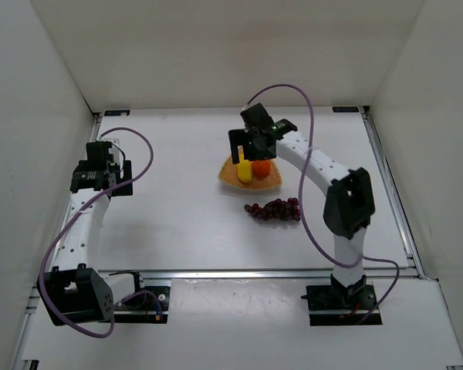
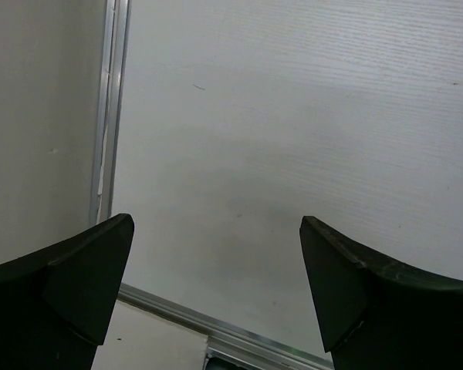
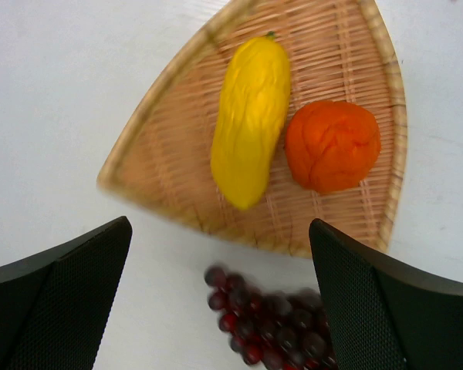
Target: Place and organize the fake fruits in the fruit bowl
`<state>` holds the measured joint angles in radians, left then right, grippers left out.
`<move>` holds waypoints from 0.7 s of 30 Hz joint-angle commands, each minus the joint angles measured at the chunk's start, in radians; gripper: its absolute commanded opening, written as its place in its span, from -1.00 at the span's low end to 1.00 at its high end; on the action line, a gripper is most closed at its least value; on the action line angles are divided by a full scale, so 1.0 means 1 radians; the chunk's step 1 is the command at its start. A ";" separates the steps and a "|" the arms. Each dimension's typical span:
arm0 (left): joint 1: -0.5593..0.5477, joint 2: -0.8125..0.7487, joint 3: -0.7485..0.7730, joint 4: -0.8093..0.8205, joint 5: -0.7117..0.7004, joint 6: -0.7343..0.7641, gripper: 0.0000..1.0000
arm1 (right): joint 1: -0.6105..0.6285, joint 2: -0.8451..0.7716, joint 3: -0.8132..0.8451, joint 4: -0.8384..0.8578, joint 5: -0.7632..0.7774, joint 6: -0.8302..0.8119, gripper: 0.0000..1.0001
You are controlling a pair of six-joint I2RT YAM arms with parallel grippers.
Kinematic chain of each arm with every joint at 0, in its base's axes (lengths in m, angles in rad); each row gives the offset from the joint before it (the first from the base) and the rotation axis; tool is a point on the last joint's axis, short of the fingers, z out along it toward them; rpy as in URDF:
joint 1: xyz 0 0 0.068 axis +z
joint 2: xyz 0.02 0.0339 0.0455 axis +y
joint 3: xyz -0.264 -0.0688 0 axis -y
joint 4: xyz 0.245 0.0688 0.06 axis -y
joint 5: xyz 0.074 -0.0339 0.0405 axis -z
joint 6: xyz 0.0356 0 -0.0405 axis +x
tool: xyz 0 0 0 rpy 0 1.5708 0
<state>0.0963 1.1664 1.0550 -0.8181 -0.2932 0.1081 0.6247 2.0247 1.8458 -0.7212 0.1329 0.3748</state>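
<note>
Starting at the left, the left gripper (image 2: 216, 254) hangs over bare table (image 1: 185, 200) close to the left rail (image 2: 110, 116), its fingers spread wide with nothing between them and no fruit anywhere near. It looks parked and has no part in the current step.

Right of centre sits the fruit bowl (image 3: 158, 135), a woven wedge. Inside it the banana (image 3: 251, 119) lies lengthwise and the orange (image 3: 332, 145) rests just beside it to the right, close enough that they may touch. The right gripper (image 3: 220, 231) hovers above the bowl's near edge, its fingers parted and gripping nothing.

On the table just near of the bowl, and a little right in the overhead view, lie the grapes (image 1: 275, 209), apart from the rim and the only fruit not yet in.

By my reading, two fruits are placed and the grapes are the step in hand. The next move calls for the right arm to shift nearer, drop over the bunch, and close across its narrow width. The bunch is lumpy, so a centred grip should hold best. The bowl's free space seems to be at its left corner.
</note>
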 commanded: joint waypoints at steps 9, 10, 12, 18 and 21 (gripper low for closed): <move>0.005 0.006 0.025 -0.006 0.008 -0.005 1.00 | 0.116 -0.471 -0.574 -0.014 0.028 -0.537 1.00; 0.005 0.006 0.025 -0.006 0.008 -0.005 1.00 | 0.116 -0.471 -0.612 -0.014 0.062 -0.557 1.00; 0.005 0.006 0.025 -0.006 0.008 -0.005 1.00 | 0.129 -0.480 -0.622 -0.014 0.089 -0.579 1.00; 0.005 0.006 0.025 -0.006 0.008 -0.005 1.00 | 0.129 -0.356 -0.556 -0.059 0.070 -0.669 1.00; 0.005 0.006 0.025 -0.015 0.008 -0.005 1.00 | 0.129 -0.279 -0.546 -0.060 0.088 -0.691 1.00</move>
<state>0.0963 1.1767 1.0550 -0.8204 -0.2928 0.1078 0.7506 1.6901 1.2636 -0.7616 0.2031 -0.2455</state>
